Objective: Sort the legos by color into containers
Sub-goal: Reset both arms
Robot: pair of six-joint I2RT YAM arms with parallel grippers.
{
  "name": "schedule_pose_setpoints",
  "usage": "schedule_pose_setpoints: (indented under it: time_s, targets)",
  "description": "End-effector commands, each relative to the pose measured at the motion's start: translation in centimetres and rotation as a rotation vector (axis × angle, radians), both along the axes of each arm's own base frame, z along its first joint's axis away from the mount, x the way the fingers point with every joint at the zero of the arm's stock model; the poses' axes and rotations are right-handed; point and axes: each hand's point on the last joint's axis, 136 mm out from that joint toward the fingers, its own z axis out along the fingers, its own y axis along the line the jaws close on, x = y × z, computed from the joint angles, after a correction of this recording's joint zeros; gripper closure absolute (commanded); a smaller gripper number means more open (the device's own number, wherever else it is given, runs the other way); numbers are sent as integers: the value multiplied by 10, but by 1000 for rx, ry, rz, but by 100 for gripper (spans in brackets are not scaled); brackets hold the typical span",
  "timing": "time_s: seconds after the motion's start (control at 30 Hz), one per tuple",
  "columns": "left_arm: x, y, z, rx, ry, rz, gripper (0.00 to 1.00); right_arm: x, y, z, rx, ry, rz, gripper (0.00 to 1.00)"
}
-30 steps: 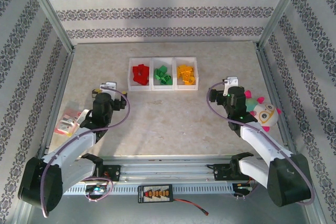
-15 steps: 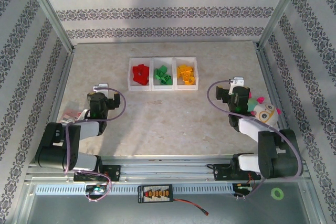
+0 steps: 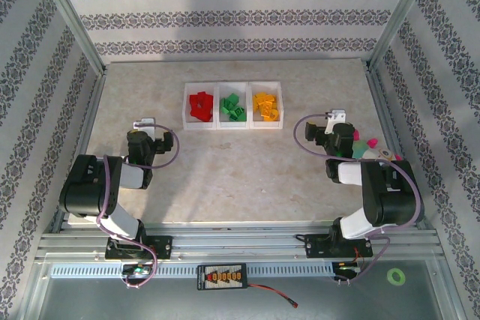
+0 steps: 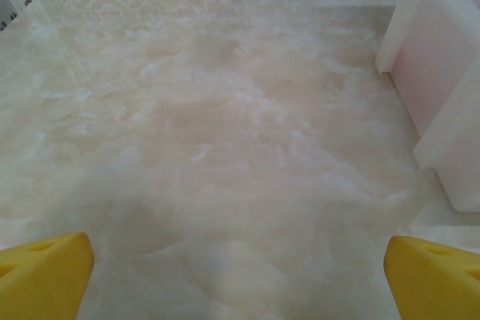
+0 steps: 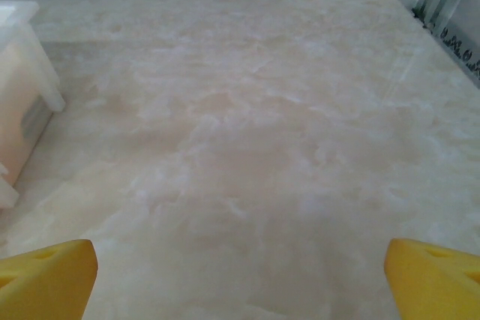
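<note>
I see the legos (image 3: 232,106) lying in the containers (image 3: 232,127), with red, green and orange-yellow each in its own bin, and none on the surface (image 3: 240,170) around the containers. The left pincer (image 3: 144,125) and right pincer (image 3: 335,119) hang released and empty, nearer me than the containers. My worry is a low sweep toward the containers: it could clip a wall and spill the sorted legos.

Both arms fold back toward their bases.
The black-and-white left arm (image 3: 97,185) and right arm (image 3: 379,189) now stand bunched upright, elbows drawn in. The left gripper (image 3: 144,124) sits slightly farther left, the right gripper (image 3: 339,116) slightly farther right. The right arm covers more of the pink-and-teal plush toy (image 3: 369,145).
</note>
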Motion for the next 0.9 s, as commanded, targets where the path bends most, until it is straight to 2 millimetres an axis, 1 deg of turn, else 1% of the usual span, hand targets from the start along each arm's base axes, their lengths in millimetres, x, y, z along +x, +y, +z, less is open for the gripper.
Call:
schedule_pose_setpoints:
  time_s: [0.0, 0.43, 0.53, 0.87]
  targets:
    - [9, 3, 19, -22, -78, 10, 1, 3, 5, 10, 23, -56, 23, 2]
    - [9, 4, 18, -21, -75, 14, 1, 3, 5, 10, 21, -62, 25, 2]
    - [10, -1, 17, -19, -62, -17, 1, 2, 5, 9, 21, -64, 24, 2]
    - [11, -2, 18, -18, -63, -22, 1, 2, 5, 10, 21, -67, 26, 2]
